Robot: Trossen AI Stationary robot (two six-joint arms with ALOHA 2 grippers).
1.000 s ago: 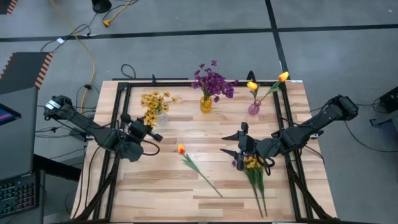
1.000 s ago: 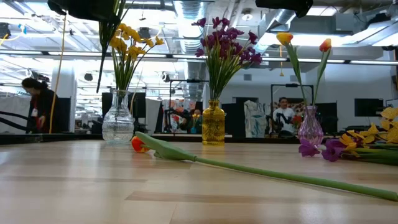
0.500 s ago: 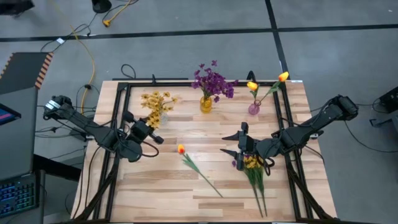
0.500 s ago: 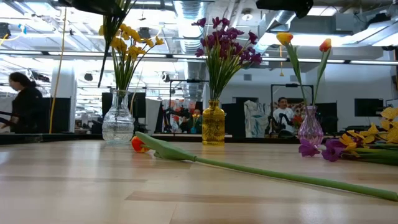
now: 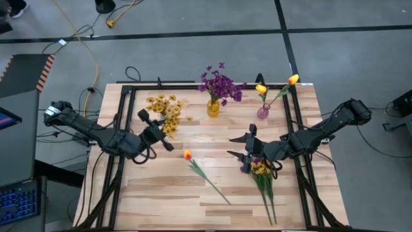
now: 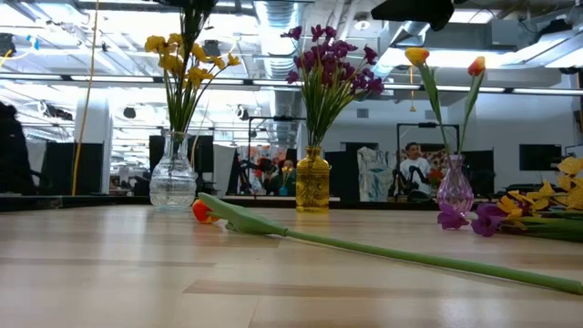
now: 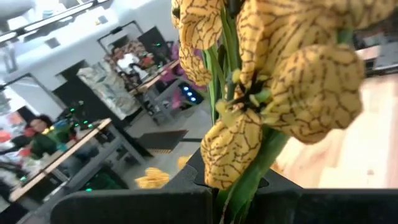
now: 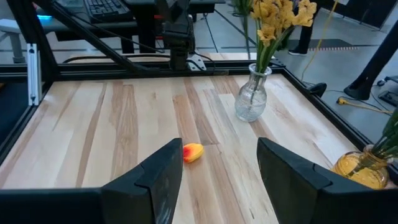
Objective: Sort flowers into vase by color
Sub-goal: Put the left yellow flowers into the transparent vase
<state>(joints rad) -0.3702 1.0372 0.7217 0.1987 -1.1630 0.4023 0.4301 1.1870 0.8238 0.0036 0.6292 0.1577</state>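
Landmark: the round amber glass vase (image 5: pixel 213 107) holding purple flowers (image 5: pixel 220 84), at the middle of the back edge of the light wooden table (image 5: pixel 193 200).
Left of it: the clear glass vase (image 6: pixel 173 185) with the small-blossom yellow bunch (image 5: pixel 162 106) in it.
Right of it: the small pink glass vase (image 5: pixel 262 113) with two orange-yellow tulips (image 5: pixel 277 86) in it.
In front, slightly left: a single orange tulip (image 5: pixel 205 174) lying on the table.
In front, to the right: a loose bunch of yellow and purple flowers (image 5: pixel 263 183) lying on the table.

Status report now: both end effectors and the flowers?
Left end effector shut on yellow bunch at clear vase. Right end effector open, above mixed bunch. Tulip lies on table.
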